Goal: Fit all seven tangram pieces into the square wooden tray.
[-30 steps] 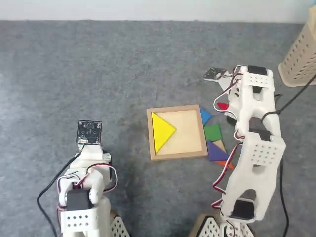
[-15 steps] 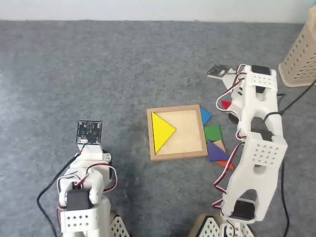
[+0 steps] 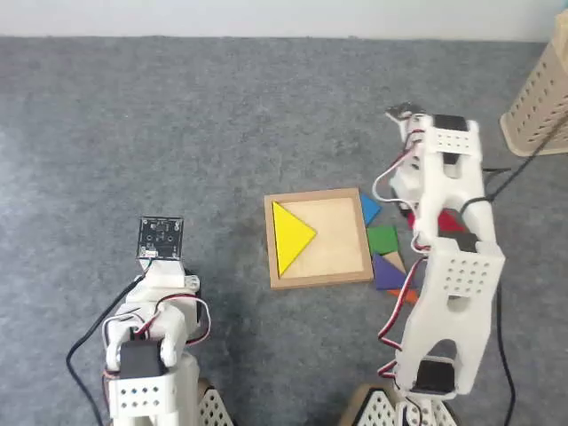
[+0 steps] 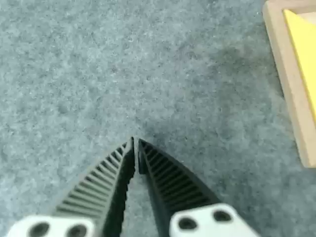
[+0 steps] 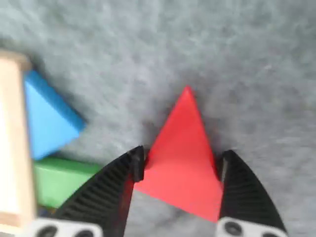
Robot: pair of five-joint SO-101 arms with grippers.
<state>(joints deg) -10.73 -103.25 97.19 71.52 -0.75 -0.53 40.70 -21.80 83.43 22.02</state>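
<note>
The square wooden tray (image 3: pixel 319 277) lies mid-table with a yellow triangle (image 3: pixel 291 235) in its left half. Its corner (image 4: pixel 291 98) also appears in the left wrist view. Along the tray's right side lie a blue piece (image 3: pixel 369 209), a green piece (image 3: pixel 383 238), a purple triangle (image 3: pixel 389 272) and an orange piece (image 3: pixel 405 294). My right gripper (image 5: pixel 180 160) is shut on the red triangle (image 5: pixel 182 143), one finger on each slanted edge. A corner of the red triangle (image 3: pixel 451 222) peeks out beside the right arm (image 3: pixel 441 177). My left gripper (image 4: pixel 134 143) is shut and empty over bare carpet, left of the tray.
A beige perforated basket (image 3: pixel 541 98) stands at the far right edge. A small tan piece (image 3: pixel 397 261) sits between the green and purple ones. The blue piece (image 5: pixel 47 116) and green piece (image 5: pixel 59 180) lie close to the right gripper. Grey carpet covers the table.
The right wrist turned and shifted slightly left. The red triangle, seen left of the arm before, now shows through the gap in it too. The left arm stayed still.
</note>
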